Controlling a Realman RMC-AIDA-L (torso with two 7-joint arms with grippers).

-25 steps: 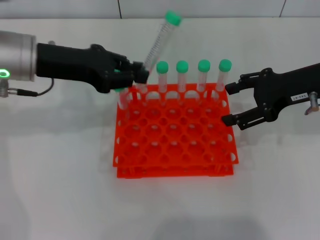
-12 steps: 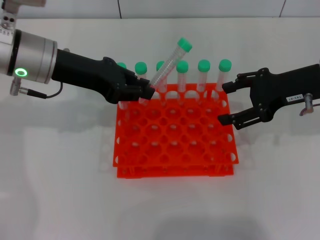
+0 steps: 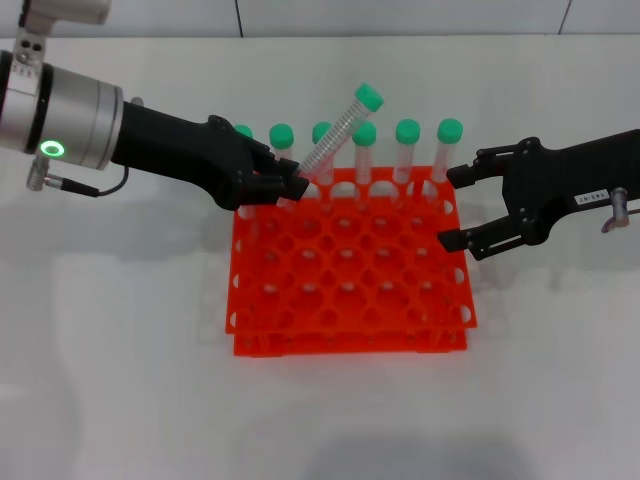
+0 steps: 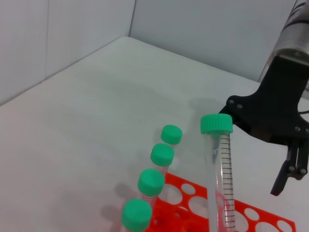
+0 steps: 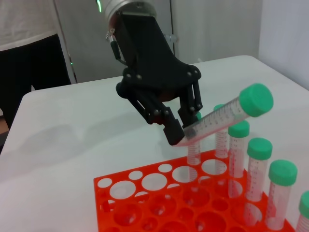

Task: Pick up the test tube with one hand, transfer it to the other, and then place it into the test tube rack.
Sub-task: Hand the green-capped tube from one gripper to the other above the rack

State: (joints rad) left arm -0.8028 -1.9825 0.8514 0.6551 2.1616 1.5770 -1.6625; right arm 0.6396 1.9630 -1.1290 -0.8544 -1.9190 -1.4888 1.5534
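Orange-red plastic test tube rack [image 3: 350, 270] with round holes, centre of table. Left unlabelled black gripper [image 3: 290, 182], clamped on the base of the slim clear green-capped test tube [image 3: 338, 132], tilted above the rack's back row. Right labelled black gripper [image 3: 452, 208], jaws wide apart, empty, beside the rack's right edge. Best bridged mid-air: present the tube level (clear of standing caps), close right jaws mid-shaft before releasing.

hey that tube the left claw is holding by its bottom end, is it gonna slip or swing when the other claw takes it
Probably somewhat. The left claw pinches the test tube only at its bottom end, so the tilted, capped top could pivot when nudged. Its smooth, clear round wall looks slippery. It seems empty, so likely light and stiff; the open right claw should need little force.
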